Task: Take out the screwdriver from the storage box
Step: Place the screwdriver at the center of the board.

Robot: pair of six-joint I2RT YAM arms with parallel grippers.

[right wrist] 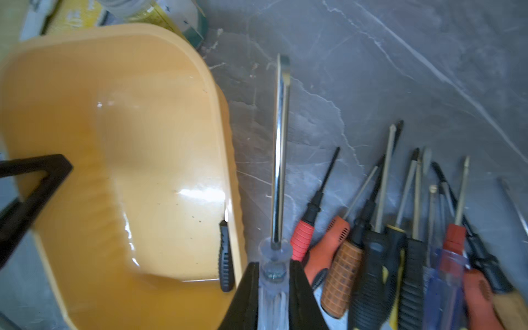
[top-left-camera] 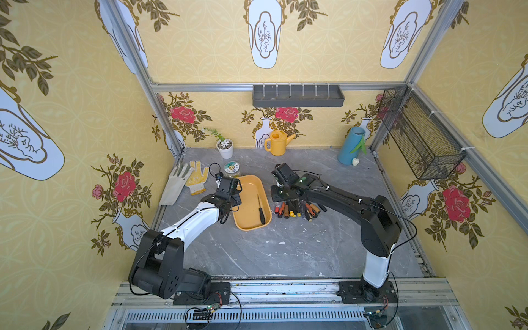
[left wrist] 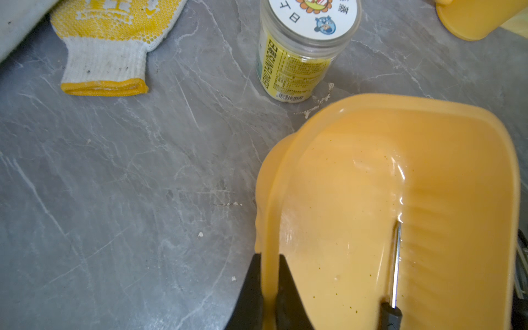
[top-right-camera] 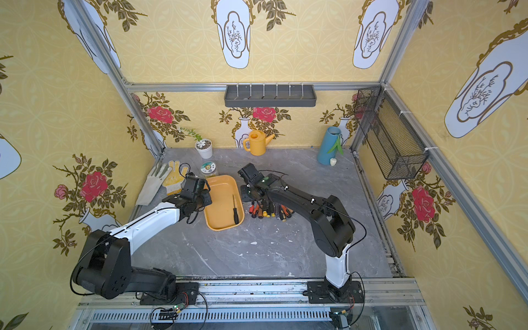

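Observation:
The storage box [top-left-camera: 248, 197], a shallow yellow-orange tub, lies mid-table in both top views [top-right-camera: 221, 197]. Inside it, along the right wall, rests a black-handled screwdriver [top-left-camera: 261, 213] [left wrist: 395, 265] [right wrist: 225, 257]. My left gripper [left wrist: 268, 255] is shut on the box's left rim [left wrist: 270, 217], one finger inside and one outside. My right gripper [right wrist: 274, 264] is shut on the clear handle of a long flat-blade screwdriver [right wrist: 281, 143], held just outside the box's right wall [right wrist: 228, 148]. In a top view this gripper [top-left-camera: 283, 197] sits between the box and the row of tools.
Several screwdrivers [top-left-camera: 300, 210] [right wrist: 400, 243] lie in a row right of the box. A labelled jar [top-left-camera: 232, 169] and two gloves [top-left-camera: 195, 177] sit behind and left. A plant pot [top-left-camera: 225, 148], watering can [top-left-camera: 277, 143] and blue vase [top-left-camera: 351, 145] line the back wall.

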